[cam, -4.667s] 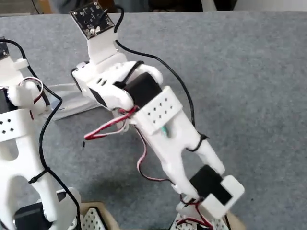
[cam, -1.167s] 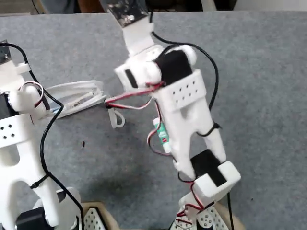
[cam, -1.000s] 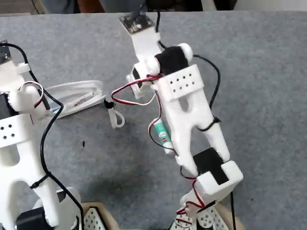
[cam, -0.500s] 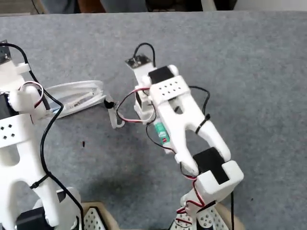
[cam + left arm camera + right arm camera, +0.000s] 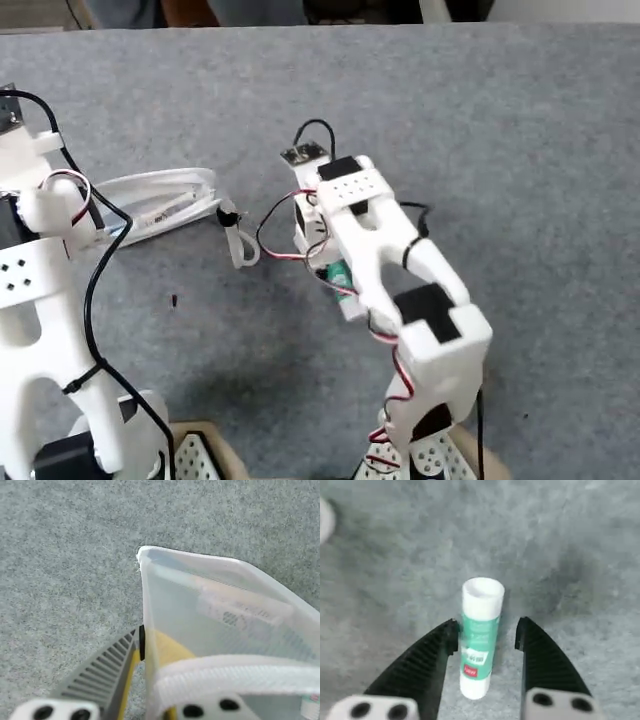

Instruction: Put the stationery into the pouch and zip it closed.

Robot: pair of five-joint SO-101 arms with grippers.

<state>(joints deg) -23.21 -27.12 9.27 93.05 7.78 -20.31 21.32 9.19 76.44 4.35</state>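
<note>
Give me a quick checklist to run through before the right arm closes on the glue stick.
1. The glue stick lies between the fingers of the right tool: ok.
2. Right tool open, with a gap on each side of the stick: no, only on the right.
3. Stick lying flat on the table, not propped on anything: ok.
4. Left tool has a grip on the pouch: ok.
5. Pouch mouth open enough to take the stick: cannot tell.
</note>
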